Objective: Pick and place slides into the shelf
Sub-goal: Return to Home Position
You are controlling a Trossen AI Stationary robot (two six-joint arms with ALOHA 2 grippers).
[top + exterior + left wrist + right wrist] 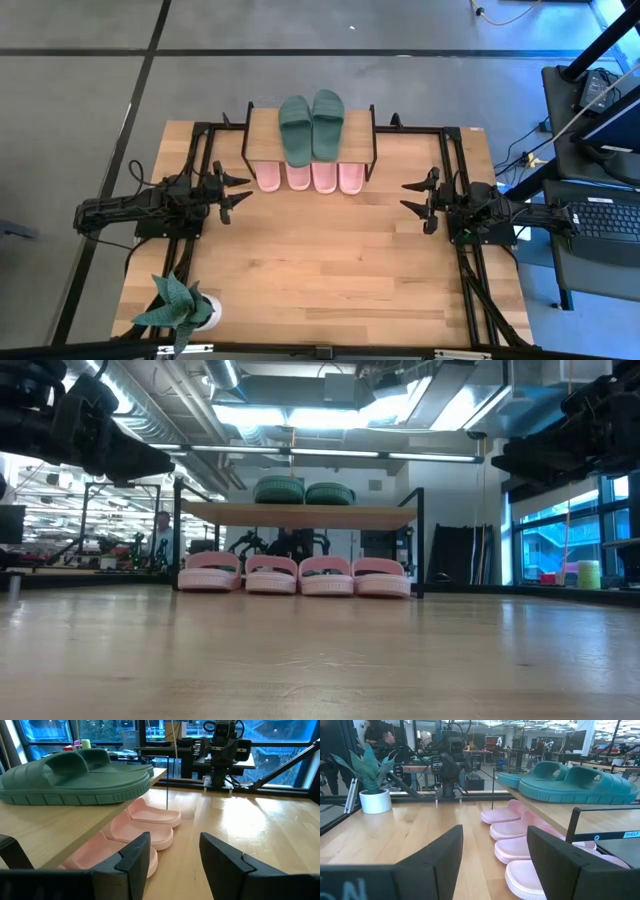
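Observation:
The shelf (262, 145) stands at the table's far edge, a light plank on thin black legs. Two dark green slides (311, 125) lie side by side on its plank top, soles down. Several light pink slides (311, 177) rest in a row on the tabletop under the plank, also seen in the low view (297, 574). My left gripper (240, 190) hovers open at the table's left side, level with the pink row. My right gripper (411, 196) hovers open at the right side. Both are empty and apart from the slides.
A potted plant (182, 307) in a white pot stands at the table's near left corner. Black arm rails (468, 280) run along the left and right sides. Bare wooden tabletop (330, 265) lies between the arms. Desks with a keyboard stand beyond the right edge.

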